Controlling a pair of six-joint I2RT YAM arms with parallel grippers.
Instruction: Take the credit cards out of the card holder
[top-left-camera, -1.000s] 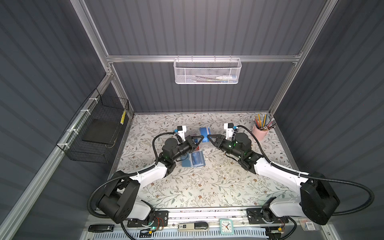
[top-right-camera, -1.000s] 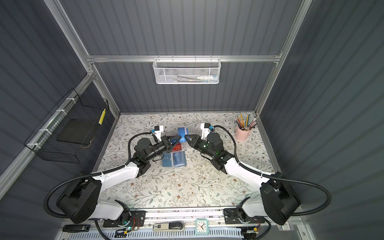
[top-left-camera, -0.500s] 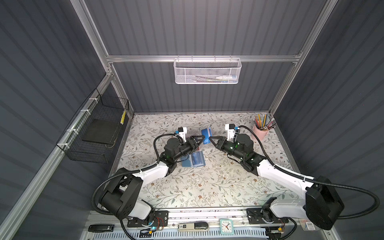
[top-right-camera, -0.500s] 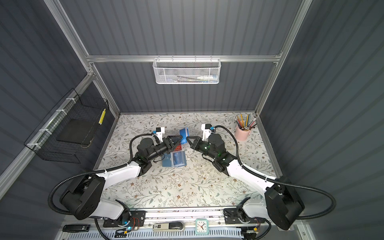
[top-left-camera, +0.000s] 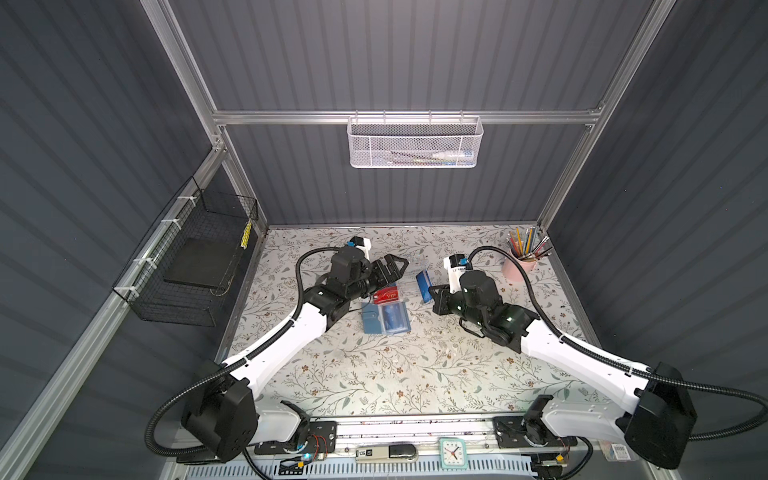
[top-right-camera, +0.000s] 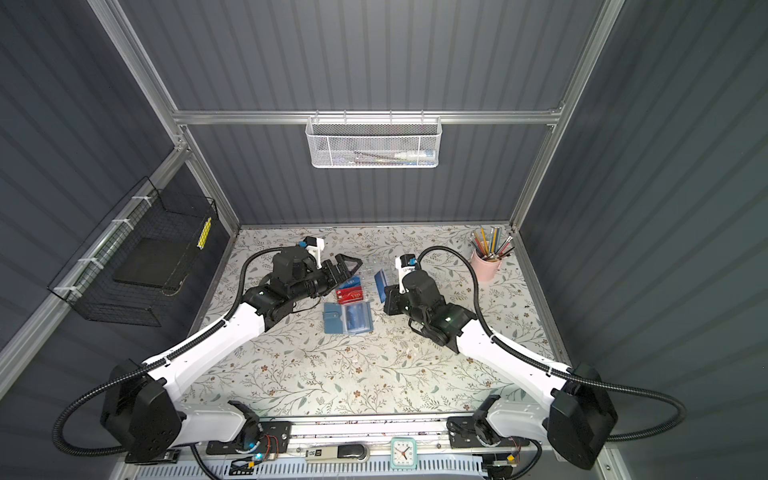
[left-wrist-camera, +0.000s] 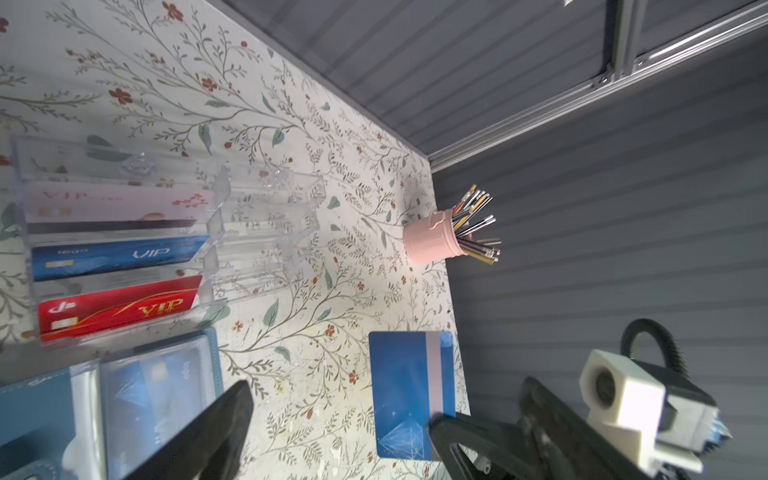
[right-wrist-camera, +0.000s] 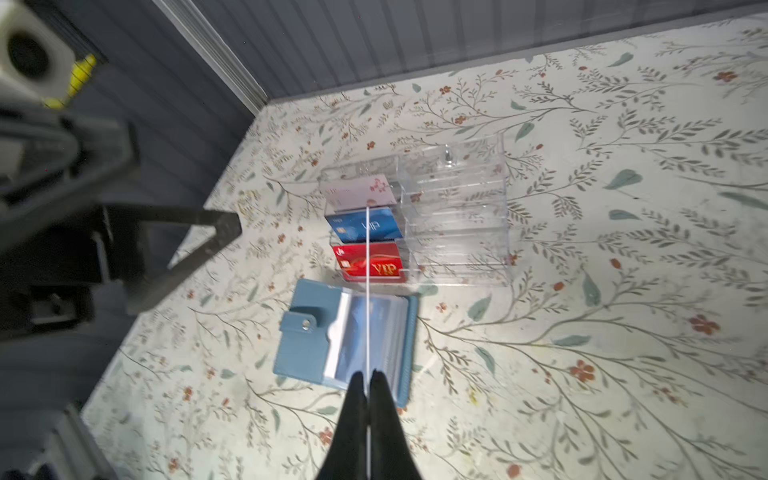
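Pinches one credit card (left-wrist-camera: 409, 390) edge-on in the right gripper (right-wrist-camera: 368, 376), with the card holder (right-wrist-camera: 307, 345) open below its tips. Shows the left gripper (top-left-camera: 395, 268) spread, empty. Leaves further credit cards (left-wrist-camera: 158, 386) sleeved, seemingly to extract.

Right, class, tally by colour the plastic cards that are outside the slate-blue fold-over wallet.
Blue plastic cards: 2, the blue VIP card in the clear acrylic box and the blue card in the right gripper
Red plastic VIP card: 1
Pink-white plastic card: 1
Total: 4
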